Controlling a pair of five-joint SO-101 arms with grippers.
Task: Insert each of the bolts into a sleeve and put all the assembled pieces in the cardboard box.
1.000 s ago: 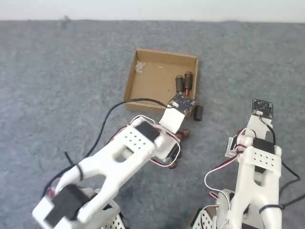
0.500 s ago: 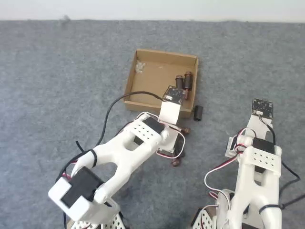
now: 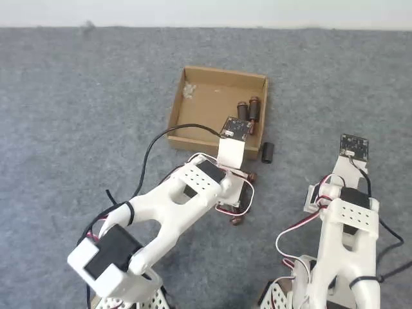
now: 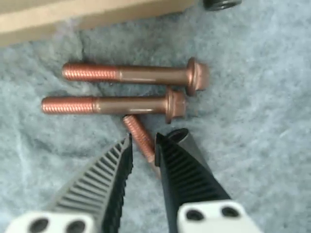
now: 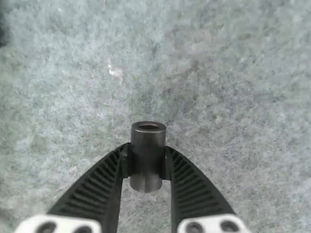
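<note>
The third bolt (image 4: pixel 139 135) lies slantwise between the fingertips of the left gripper (image 4: pixel 143 141). The jaws stand only narrowly apart, one finger on each side of the copper shank. Whether either finger presses on it cannot be told. Just past the end of this bolt lie two more, parallel and nearly touching, with their heads turned the same way: the near bolt (image 4: pixel 109 104) and the far bolt (image 4: pixel 131 75). Beyond them runs the outer wall of the cardboard box (image 4: pixel 73 14), and a loose sleeve (image 4: pixel 221 4) lies on the grey carpet (image 4: pixel 252 97) near it.

In the high view the cardboard box (image 3: pixel 175 112) sits in the upper middle of the frame, open side up. Two assembled pieces (image 3: pixel 248 111) lie side by side against its right wall, and a small pale scrap (image 3: pixel 188 90) lies in its upper left corner. The loose sleeve (image 3: pixel 268 152), black, lies on the carpet just right of the box's lower right corner. The left arm (image 3: pixel 187 199) comes up from the lower left, its wrist just below the box.

The right gripper (image 5: pixel 146 151) is closed on a dark sleeve (image 5: pixel 148 133), clamped between both fingers with its open bore facing the wrist camera. The right arm (image 3: pixel 347 219) stands at the lower right of the high view, apart from the box.
</note>
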